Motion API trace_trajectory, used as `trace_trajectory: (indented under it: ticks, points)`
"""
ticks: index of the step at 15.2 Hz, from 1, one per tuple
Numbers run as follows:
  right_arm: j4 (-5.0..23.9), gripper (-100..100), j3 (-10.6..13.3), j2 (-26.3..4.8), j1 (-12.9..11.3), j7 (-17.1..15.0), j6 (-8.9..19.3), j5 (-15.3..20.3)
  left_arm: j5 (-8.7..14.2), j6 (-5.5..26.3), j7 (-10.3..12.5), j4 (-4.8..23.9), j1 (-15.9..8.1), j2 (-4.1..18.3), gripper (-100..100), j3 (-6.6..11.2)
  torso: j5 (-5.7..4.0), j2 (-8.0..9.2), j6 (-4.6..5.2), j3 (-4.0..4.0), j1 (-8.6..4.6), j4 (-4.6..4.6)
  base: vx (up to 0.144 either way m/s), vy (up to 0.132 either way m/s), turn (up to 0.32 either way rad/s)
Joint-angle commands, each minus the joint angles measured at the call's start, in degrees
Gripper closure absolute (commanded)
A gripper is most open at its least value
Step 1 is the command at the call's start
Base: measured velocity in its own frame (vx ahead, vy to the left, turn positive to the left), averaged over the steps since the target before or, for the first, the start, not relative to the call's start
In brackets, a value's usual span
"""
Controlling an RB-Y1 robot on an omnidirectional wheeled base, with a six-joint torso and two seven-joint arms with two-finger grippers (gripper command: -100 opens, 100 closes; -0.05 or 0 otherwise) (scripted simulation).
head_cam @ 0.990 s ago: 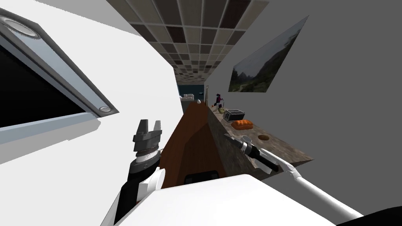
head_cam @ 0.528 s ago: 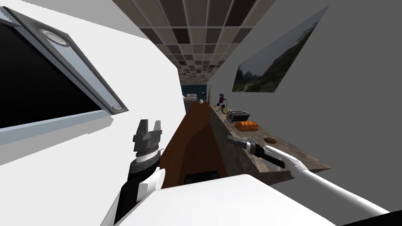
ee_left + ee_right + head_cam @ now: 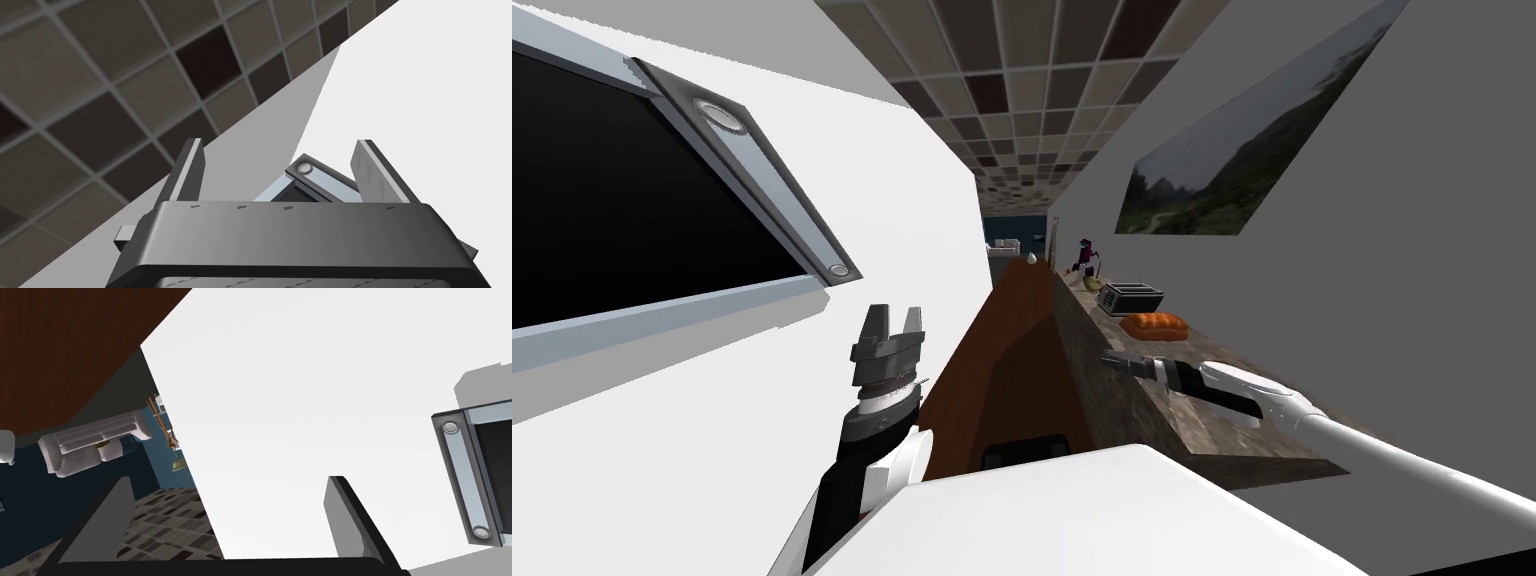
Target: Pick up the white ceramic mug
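Right gripper [image 3: 229, 484]: the right wrist view shows both fingers set wide apart with nothing between them. In the head view the finger spacing is too small to read, but the position is clear. The gripper sits at the edge of the stone-patterned countertop [image 3: 1212, 432] and points across the brown wood-grain surface [image 3: 1012, 340] toward the white wall [image 3: 892, 200].

Farther along the countertop, the head view shows an orange loaf [image 3: 1155, 324] and a dark toaster [image 3: 1132, 297] beyond it. The right wrist view shows a white sofa [image 3: 95, 443] and a grey window frame [image 3: 465, 473] around a black area [image 3: 500, 463].

Left gripper [image 3: 278, 145]: fingers wide apart and empty in both the left wrist view and the head view. It is raised beside the white wall, well apart from the countertop.

White mug: location cannot be told. The right forearm [image 3: 1252, 395] covers the countertop just behind its gripper.
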Motion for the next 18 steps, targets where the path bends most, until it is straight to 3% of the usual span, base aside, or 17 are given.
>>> trace_trajectory:
  ticks: [1, 6, 7, 9, 10, 13, 17, 18]
  points:
    - [2.86, -100, 1.25, -2.86, -0.84, -0.06, -1.72, 1.92, 0.00, 0.00, 0.00, 0.00, 0.00, 0.00, 0, 0.00, 0.00, 0.00, 0.00, 0.00, 0.00, 0.00, 0.000, 0.015, 0.166]
    - [6.91, -100, 2.56, -8.00, -1.77, -0.06, -3.03, 3.70, 0.00, 0.00, 0.00, 0.00, 0.00, 0.00, 0, 0.00, 0.01, 0.01, -0.01, 0.00, 0.01, 0.00, -0.002, 0.011, 0.112]
    - [8.90, -100, 3.90, -10.14, -2.66, -0.07, -4.32, 5.47, 0.00, 0.00, 0.00, 0.00, 0.00, 0.00, 0, 0.00, 0.00, 0.01, 0.01, 0.01, 0.01, 0.00, -0.001, 0.014, 0.145]
    - [9.92, -100, 3.90, -11.08, -2.66, -0.07, -4.32, 5.47, 0.00, 0.00, 0.00, 0.00, 0.00, 0.00, 0, 0.00, 0.00, 0.00, -0.03, 0.00, 0.02, 0.00, 0.000, 0.012, 0.107]
    - [12.86, -100, 5.26, -12.86, -3.50, -0.08, -5.59, 7.22, 0.00, 0.00, 0.00, 0.00, 0.00, 0.00, 0, 0.00, 0.00, 0.00, 0.01, 0.00, 0.01, 0.00, 0.002, 0.015, 0.144]
    - [15.26, -100, 6.64, -16.69, -4.29, -0.09, -6.82, 8.95, 0.00, 0.00, 0.00, 0.00, -0.01, 0.00, 0, 0.00, 0.02, 0.00, -0.04, 0.00, 0.05, 0.00, 0.002, 0.016, 0.165]
    - [18.48, -100, 8.04, -19.19, -5.02, -0.10, -8.01, 10.65, 0.00, 0.00, 0.00, 0.00, 0.00, 0.00, 0, 0.00, 0.01, 0.01, 0.00, 0.01, 0.04, 0.00, -0.001, 0.013, 0.089]
    - [21.12, -100, 9.45, -20.99, -5.68, -0.12, -9.17, 12.31, 0.00, 0.00, 0.00, 0.00, 0.00, 0.00, 0, 0.00, 0.01, 0.02, 0.02, 0.01, 0.03, 0.01, 0.000, 0.014, 0.108]
